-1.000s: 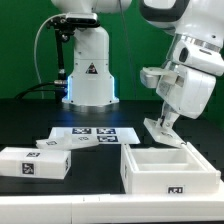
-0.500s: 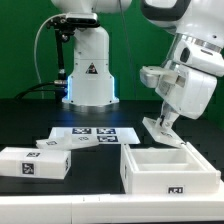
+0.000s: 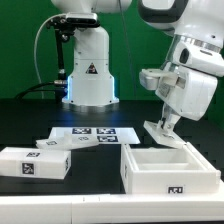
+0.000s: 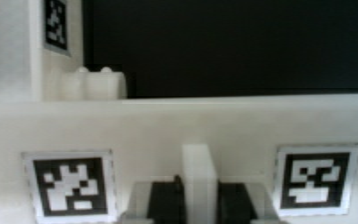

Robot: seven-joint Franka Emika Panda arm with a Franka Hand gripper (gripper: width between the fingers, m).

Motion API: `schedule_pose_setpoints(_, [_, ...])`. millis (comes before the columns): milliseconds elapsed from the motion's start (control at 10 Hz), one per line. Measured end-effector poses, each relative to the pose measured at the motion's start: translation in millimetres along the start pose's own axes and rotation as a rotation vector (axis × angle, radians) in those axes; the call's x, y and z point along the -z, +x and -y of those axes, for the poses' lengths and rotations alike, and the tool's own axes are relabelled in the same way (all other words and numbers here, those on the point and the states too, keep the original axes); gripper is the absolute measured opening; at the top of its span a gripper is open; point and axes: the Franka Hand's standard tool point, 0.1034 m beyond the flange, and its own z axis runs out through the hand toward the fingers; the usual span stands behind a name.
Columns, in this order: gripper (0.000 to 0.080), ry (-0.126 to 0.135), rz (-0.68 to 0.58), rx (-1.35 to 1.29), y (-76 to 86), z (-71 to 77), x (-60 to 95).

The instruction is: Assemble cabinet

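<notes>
From the exterior view, the cabinet is not yet one piece; its white parts lie spread over the dark surface (image 3: pixel 30 118). The largest part, an open-topped cabinet box (image 3: pixel 150 178), sits at the front on the exterior view's right, with one small tag on its front wall. The gripper (image 3: pixel 163 124) points down just behind the box's back wall. It is closed on a thin white panel (image 3: pixel 157 129), which stands tilted at the fingertips. I cannot tell whether the panel's lower edge touches the back wall or only sits close to it. In the wrist view, the two dark fingers (image 4: pixel 158 205) press on either side of a narrow white strip, which I take to be the handle standing up from that panel's face. Just beyond them is a white face with two square tags, and I take it to be the panel's. On the exterior view's left, a long white block (image 3: pixel 33 163) lies at the front, with a tag on its near side. A flat white slab (image 3: pixel 55 144) lies just behind it, next to the marker board (image 3: pixel 95 133) in the middle of the surface.
</notes>
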Motion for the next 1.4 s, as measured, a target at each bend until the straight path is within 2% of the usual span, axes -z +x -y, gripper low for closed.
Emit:
schedule_pose_setpoints(500, [0.0064, -0.001, 0.0, -0.002, 0.0, -1.3, 0.6])
schedule_pose_setpoints(600, [0.0064, 0.012, 0.02, 0.002, -1.9, -8.7, 1.4])
schedule_pose_setpoints(700, [0.0064, 0.018, 0.03, -0.001, -1.0, -23.7, 1.7])
schedule_pose_setpoints(900, [0.0064, 0.023, 0.06, 0.022, -0.4, -55.1, 3.0])
schedule_pose_setpoints(1000, [0.0064, 0.021, 0.064, 0.023, -1.8, -62.2, 2.6])
schedule_pose_setpoints(1400, [0.0064, 0.022, 0.064, 0.023, -1.9, -60.4, 2.5])
